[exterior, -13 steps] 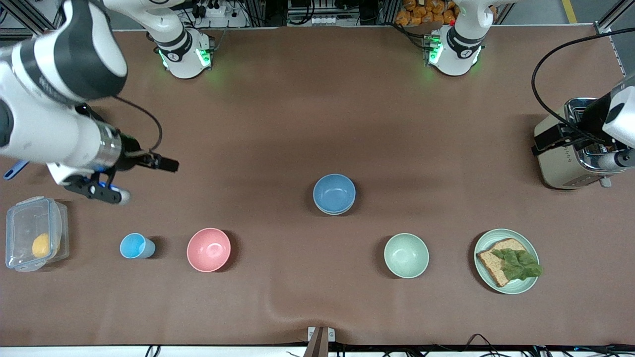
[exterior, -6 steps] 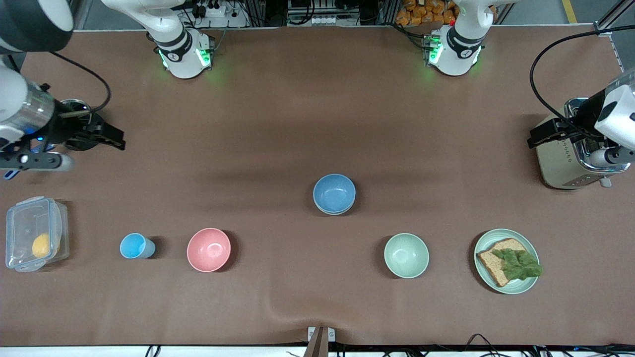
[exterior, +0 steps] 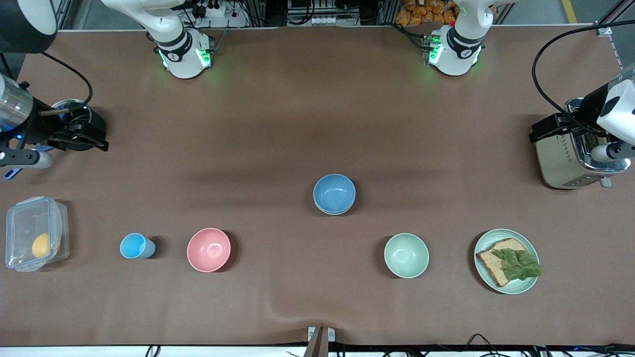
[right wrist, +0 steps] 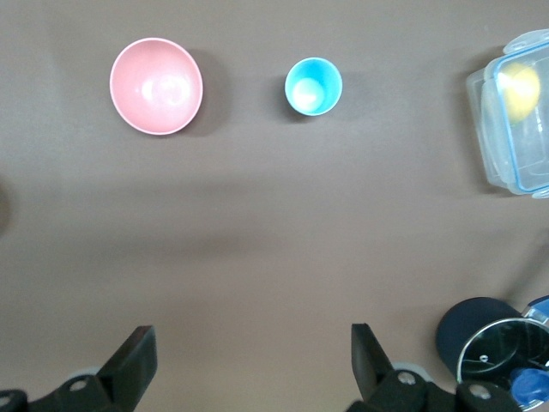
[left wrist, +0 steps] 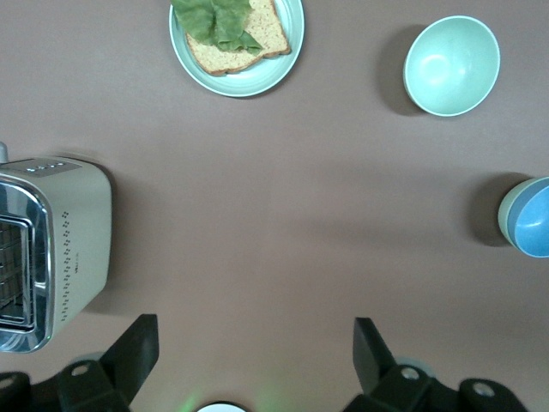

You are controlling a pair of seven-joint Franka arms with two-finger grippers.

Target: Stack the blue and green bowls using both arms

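Your front view shows only the blue bowl [exterior: 334,193]; the left wrist view reveals the green bowl [left wrist: 506,215] nested beneath. Left gripper [left wrist: 253,352] and right gripper [right wrist: 249,360]: fingers released.

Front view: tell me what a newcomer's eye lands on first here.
The blue bowl stands alone mid-table, nested in the green bowl, whose rim shows beneath it in the left wrist view. Nearer the camera runs a colourful row: sky-blue cup, pink bowl, mint bowl and a plate holding bread with lettuce. Both grippers are open at the table's ends: the left gripper beside the toaster, the right gripper by a dark pot.
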